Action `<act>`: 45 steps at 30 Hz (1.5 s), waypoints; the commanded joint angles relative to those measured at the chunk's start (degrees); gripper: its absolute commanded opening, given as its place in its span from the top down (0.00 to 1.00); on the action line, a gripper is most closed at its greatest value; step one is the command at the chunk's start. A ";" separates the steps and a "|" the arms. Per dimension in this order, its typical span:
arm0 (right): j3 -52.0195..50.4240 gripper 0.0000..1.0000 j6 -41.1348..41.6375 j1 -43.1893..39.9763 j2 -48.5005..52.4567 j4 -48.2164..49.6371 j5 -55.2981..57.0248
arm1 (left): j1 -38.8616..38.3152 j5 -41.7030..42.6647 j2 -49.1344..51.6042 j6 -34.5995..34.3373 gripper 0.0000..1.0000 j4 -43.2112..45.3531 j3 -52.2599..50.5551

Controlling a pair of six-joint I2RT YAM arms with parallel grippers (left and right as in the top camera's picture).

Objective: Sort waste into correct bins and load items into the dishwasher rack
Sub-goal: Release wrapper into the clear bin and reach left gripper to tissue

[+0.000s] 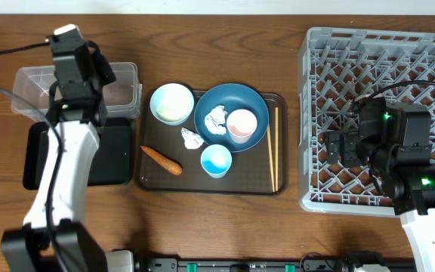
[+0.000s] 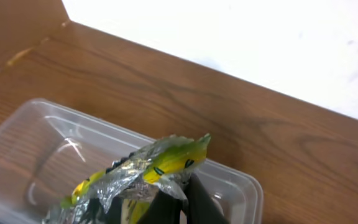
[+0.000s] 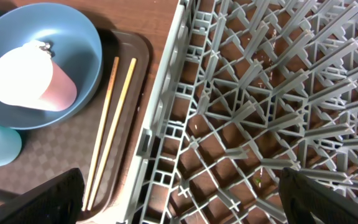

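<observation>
My left gripper (image 2: pixel 185 190) is shut on the crinkled yellow-green wrapper (image 2: pixel 166 158) and holds it above the clear tub (image 2: pixel 36 137), which stands at the table's back left (image 1: pixel 29 79). Beside the tub lies the black tray (image 1: pixel 115 155). My right gripper (image 3: pixel 182 205) hangs open over the left edge of the grey dishwasher rack (image 1: pixel 429 53), with nothing between its fingers. The dark blue dish (image 1: pixel 232 94) holds crumpled white paper (image 1: pixel 217 119) and the pink cup (image 1: pixel 242 125). Near it are a light blue cup (image 1: pixel 217 159), a white bowl (image 1: pixel 172 103) of rice, a carrot piece (image 1: pixel 161 159) and chopsticks (image 1: pixel 275 147).
A dark brown serving tray (image 1: pixel 278 185) in the middle carries the dishes, the carrot and a second white paper scrap (image 1: pixel 192 137). The left arm (image 1: pixel 74 75) reaches over the tub and the black tray. A white wall runs behind the table.
</observation>
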 commanded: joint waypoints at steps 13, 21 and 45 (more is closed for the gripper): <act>1.11 0.01 0.92 -0.20 0.37 -0.68 0.13 | -0.26 12.13 -1.11 -1.38 0.55 -7.45 0.52; 1.11 0.01 0.90 -0.20 0.37 -0.52 0.15 | -7.61 30.75 -3.39 -4.61 0.54 -31.47 0.26; 1.11 0.01 0.92 -0.20 0.37 -1.14 0.15 | -18.73 25.20 12.85 -31.43 0.54 -35.67 -2.19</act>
